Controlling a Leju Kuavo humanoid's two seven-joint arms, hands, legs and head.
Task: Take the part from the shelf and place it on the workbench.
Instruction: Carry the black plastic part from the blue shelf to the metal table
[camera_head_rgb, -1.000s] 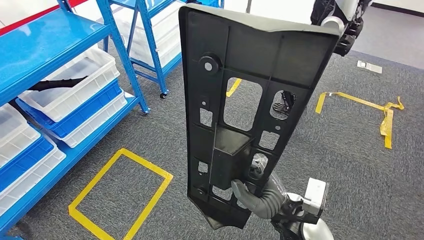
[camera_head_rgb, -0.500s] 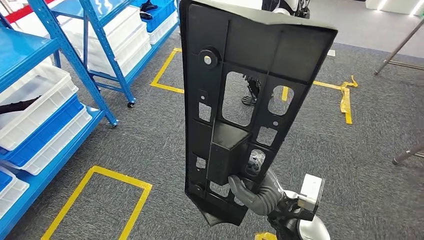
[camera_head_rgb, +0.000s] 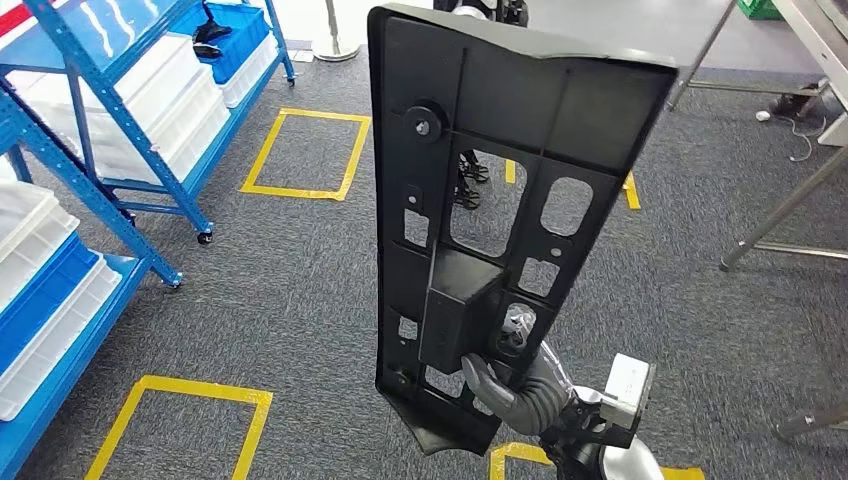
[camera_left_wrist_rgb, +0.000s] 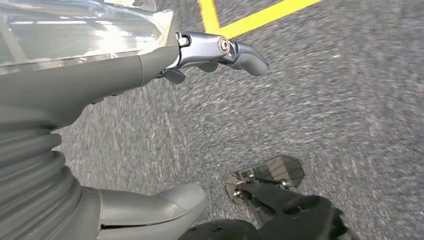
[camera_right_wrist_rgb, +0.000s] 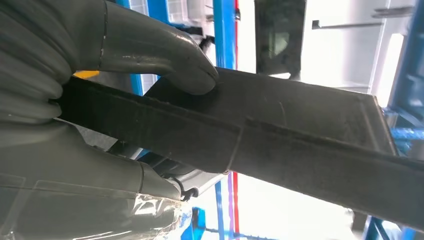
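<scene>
A long black plastic panel (camera_head_rgb: 480, 200), ribbed and full of cut-outs, stands upright in the middle of the head view. My right hand (camera_head_rgb: 510, 385) grips it near its lower end, thumb on the near face. In the right wrist view the thumb (camera_right_wrist_rgb: 165, 55) presses on the panel's edge (camera_right_wrist_rgb: 280, 135). My left hand (camera_left_wrist_rgb: 150, 65) hangs over the grey carpet with its fingers curled in and nothing in them.
Blue shelving (camera_head_rgb: 70, 160) with white and blue bins (camera_head_rgb: 40, 260) stands at the left. Yellow tape squares (camera_head_rgb: 305, 155) mark the grey carpet. Metal table legs (camera_head_rgb: 785, 215) rise at the right. Another robot's feet (camera_head_rgb: 468, 185) show through the panel's cut-out.
The whole scene has slid left as the camera turned right: the shelving has drawn toward the left edge and table legs have come in at the right. The panel stays in my right hand.
</scene>
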